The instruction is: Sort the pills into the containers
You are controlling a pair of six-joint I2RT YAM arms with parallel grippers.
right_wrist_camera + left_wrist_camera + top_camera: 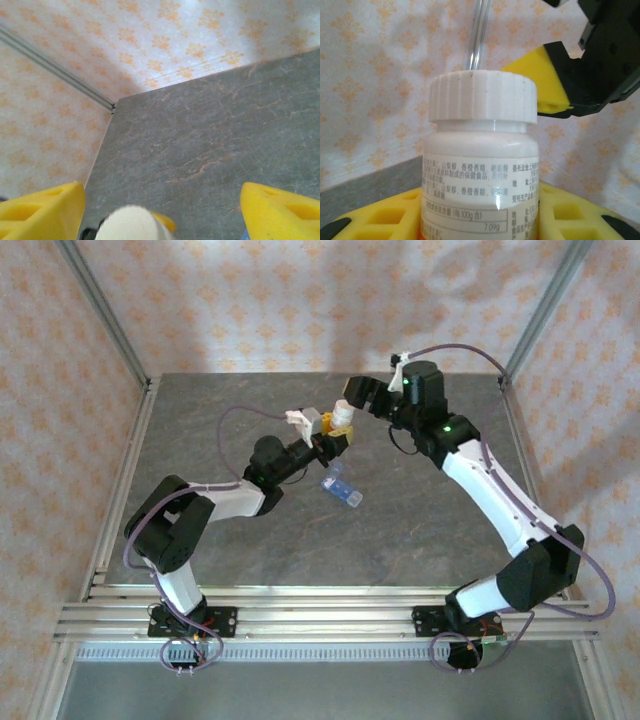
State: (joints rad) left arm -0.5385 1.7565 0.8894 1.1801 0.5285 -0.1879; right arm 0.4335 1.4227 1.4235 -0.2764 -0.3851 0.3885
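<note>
My left gripper (335,440) is shut on a pill bottle (480,170) and holds it upright above the table, its yellow pads (385,217) on both sides of the printed label. The ribbed white cap (482,95) is on the bottle. My right gripper (362,400) is open beside the cap, and one of its yellow fingers (540,82) is close to the cap's right side. In the right wrist view the cap (131,225) sits low between the spread fingers (40,212). The light-blue containers (342,487) lie on the table below the bottle. The pills are hidden.
The grey marbled table (430,510) is bounded by patterned walls and metal corner posts (100,310). Both arms reach toward the table's middle from the near rail (320,615).
</note>
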